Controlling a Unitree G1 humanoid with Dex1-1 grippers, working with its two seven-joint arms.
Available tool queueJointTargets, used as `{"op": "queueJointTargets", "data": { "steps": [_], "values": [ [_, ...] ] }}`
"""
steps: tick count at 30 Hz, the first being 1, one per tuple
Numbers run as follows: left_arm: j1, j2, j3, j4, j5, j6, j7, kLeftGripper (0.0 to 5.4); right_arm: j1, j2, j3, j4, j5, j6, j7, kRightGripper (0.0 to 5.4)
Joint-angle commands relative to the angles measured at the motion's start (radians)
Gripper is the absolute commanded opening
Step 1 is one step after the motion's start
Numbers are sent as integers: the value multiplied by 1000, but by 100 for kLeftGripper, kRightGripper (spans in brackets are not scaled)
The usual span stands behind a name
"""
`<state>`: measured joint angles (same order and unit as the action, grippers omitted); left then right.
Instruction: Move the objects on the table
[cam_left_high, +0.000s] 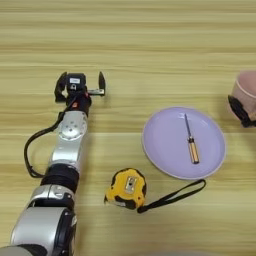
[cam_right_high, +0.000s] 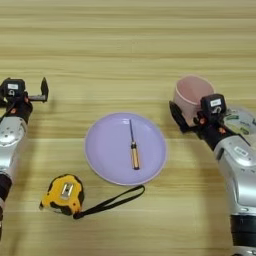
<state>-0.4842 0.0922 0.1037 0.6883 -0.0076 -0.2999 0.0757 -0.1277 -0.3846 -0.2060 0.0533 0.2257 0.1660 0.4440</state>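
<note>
Right gripper clasping a pale pink plastic cup at the wooden table's right side, just beside a lavender plate bearing a screwdriver, left gripper spread wide and empty at left, yellow tape measure near the front.

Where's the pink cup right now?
The pink cup sits on the robot's right, just right of the lavender plate, with the right tool around its near side.
</note>
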Motion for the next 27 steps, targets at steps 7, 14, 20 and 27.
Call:
{"op": "queueJointTargets", "data": {
  "steps": [7, 14, 20, 27],
  "values": [
    [-3, 0, -1, -2, 4, 8, 1, 540, -12, -1, 36, 108, -26, -46, 13, 431],
    [-5, -1, -1, 1, 5, 8, 1, 540, -19, 0, 47, 174, -38, -81, 12, 431],
    [-6, 0, -1, 4, 6, 7, 1, 540, -14, 3, 54, 185, -39, -94, 14, 431],
    [-8, 0, -2, 6, 6, 7, 2, 540, 5, 1, 63, 173, -41, -102, 20, 449]
  ]
}}
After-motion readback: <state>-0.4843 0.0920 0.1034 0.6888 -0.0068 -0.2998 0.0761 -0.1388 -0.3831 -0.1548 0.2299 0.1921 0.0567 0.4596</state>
